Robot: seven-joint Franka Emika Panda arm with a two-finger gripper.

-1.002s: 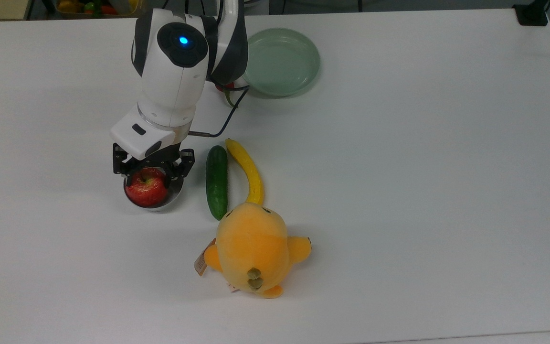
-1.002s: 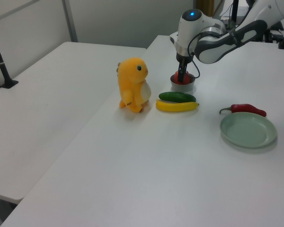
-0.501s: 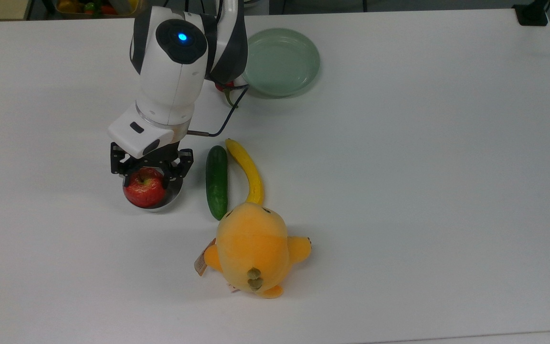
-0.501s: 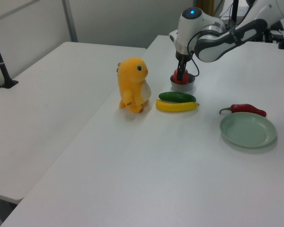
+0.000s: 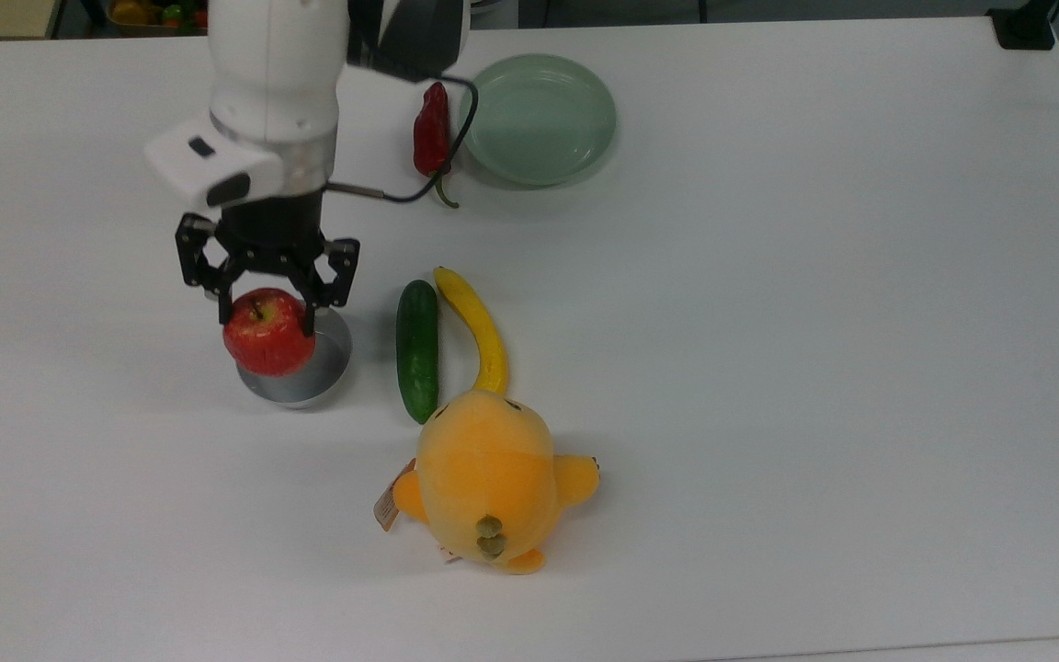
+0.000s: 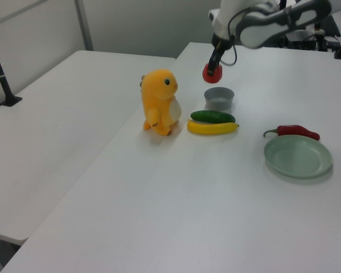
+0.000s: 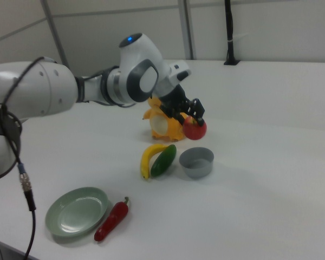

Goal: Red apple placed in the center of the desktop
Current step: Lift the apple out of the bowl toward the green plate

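The red apple [image 5: 268,333] [image 6: 212,72] [image 7: 195,129] hangs in the air above a small grey bowl [image 5: 313,375] [image 6: 219,98] [image 7: 196,162]. My gripper [image 5: 267,302] [image 6: 214,66] [image 7: 192,120] is shut on the apple from above, one finger on each side. The bowl stands on the white desktop [image 5: 768,322] [image 6: 216,187] [image 7: 271,206], toward the top view's left of the middle. In the left view the apple is well clear of the bowl's rim.
A cucumber [image 5: 417,350] and a banana [image 5: 477,328] lie side by side to the top view's right of the bowl. An orange plush toy [image 5: 487,482] sits below them. A red chili pepper [image 5: 430,131] lies beside a pale green plate [image 5: 540,119] at the top.
The gripper has risen with the apple, lifting it out of the grey bowl, and shifted toward the top view's upper left. The chili pepper, earlier hidden by the arm, is now uncovered.
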